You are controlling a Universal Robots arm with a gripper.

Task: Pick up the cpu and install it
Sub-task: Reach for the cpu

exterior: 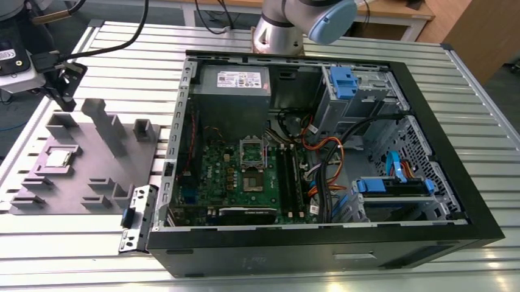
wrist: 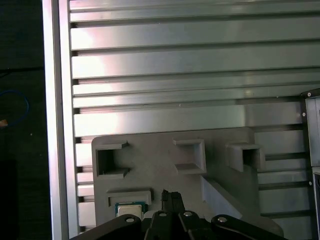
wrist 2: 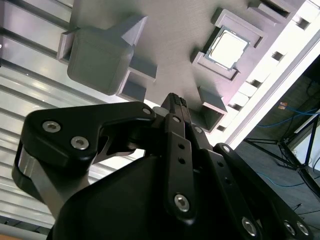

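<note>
Plainly, the work stands at its opening step, the approach for the pickup, with nothing lifted yet. One slatted metal table (exterior: 81, 255) carries everything. On it sits one open computer case (exterior: 325, 249), and at nine o'clock from the case in the exterior view lies one grey moulded tray (exterior: 81, 182). One arm (exterior: 281, 30) rises at twelve o'clock behind the case. Inside the case there is one green board (exterior: 231, 176) with one metal socket frame (exterior: 253, 155) near its middle. With the chip lying out in the tray, I judge the install not begun. One gripper (exterior: 69, 102) hangs over the tray's twelve o'clock edge, clear of it. In the first wrist view its fingers (wrist: 166, 199) look pressed together with nothing between them. One cpu (exterior: 57, 158) rests flat in a square pocket toward the nine o'clock side of the tray, at roughly six o'clock from the gripper and apart from it. The second wrist view shows the cpu (wrist 2: 227, 48) beyond the fingertips. By my reckoning, the pickup calls for spreading the fingers, centring them over the chip, squaring them to its edges and lowering gently, since the pocket walls leave little room.
</note>
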